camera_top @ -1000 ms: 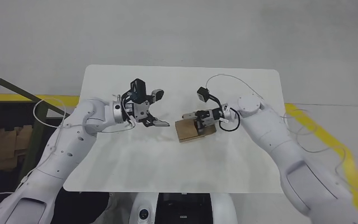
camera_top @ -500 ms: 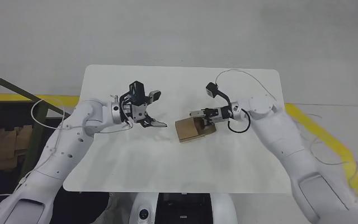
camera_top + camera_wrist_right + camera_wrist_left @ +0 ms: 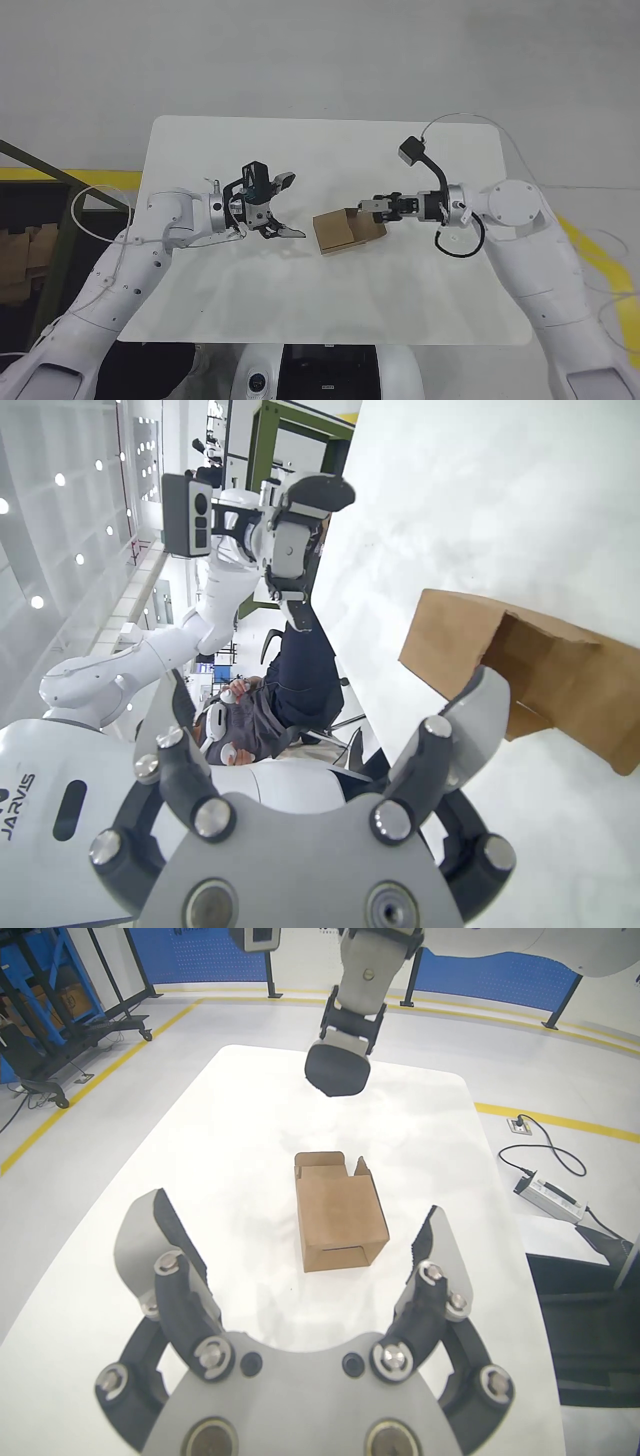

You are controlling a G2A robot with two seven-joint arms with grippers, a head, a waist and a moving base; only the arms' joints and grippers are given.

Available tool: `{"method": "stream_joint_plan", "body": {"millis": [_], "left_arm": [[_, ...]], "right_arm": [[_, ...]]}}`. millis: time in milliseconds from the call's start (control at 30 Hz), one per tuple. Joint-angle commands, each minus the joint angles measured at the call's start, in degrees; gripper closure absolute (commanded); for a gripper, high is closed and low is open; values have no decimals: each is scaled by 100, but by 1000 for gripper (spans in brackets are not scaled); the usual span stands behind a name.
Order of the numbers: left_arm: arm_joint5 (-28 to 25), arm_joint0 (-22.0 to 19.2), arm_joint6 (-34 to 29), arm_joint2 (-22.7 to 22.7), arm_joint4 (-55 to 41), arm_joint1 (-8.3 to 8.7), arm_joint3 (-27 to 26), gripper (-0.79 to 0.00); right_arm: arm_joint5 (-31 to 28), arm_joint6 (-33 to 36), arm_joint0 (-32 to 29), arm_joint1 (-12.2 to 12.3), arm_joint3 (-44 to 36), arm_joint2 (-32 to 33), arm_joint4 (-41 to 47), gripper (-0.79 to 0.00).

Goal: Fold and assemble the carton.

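Backing off, the right gripper (image 3: 381,206) has slid away from the top of the carton (image 3: 345,231). Now it is well above the carton's open end, with its fingers spread wide and nothing in them. The left gripper (image 3: 290,206) still faces the carton's other end. It is near but not touching, and it is wide open and empty too. The carton lies on its side on the table (image 3: 420,290), between the two grippers. It looks box-shaped already, but flaps stick out at the open end, so I think those need folding in next.
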Motion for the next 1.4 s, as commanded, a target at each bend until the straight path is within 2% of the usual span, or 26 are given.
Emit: {"method": "stream_joint_plan", "body": {"millis": [0,333,567,767,933,1100,1367], "left_arm": [[0,0,0,0,0,0,0,-785],[0,0,0,0,0,0,0,-785],[301,248,-72,115,233,-27,37,-785],[182,420,282,74,559,-13,215,-785],[129,543,755,216,1069,-32,351,-785],[197,430,1048,480,1297,-115,553,-785],[718,68,1309,1042,1710,-337,892,-785]], "right_arm": [[-1,1,4,-1,7,-2,7,-785],[-1,1,4,-1,7,-2,7,-785],[-1,1,4,-1,7,-2,7,-785],[-1,1,4,-1,7,-2,7,-785],[-1,1,4,-1,7,-2,7,-785],[-1,1,4,-1,7,-2,7,-785],[-1,1,4,-1,7,-2,7,-785]]}}
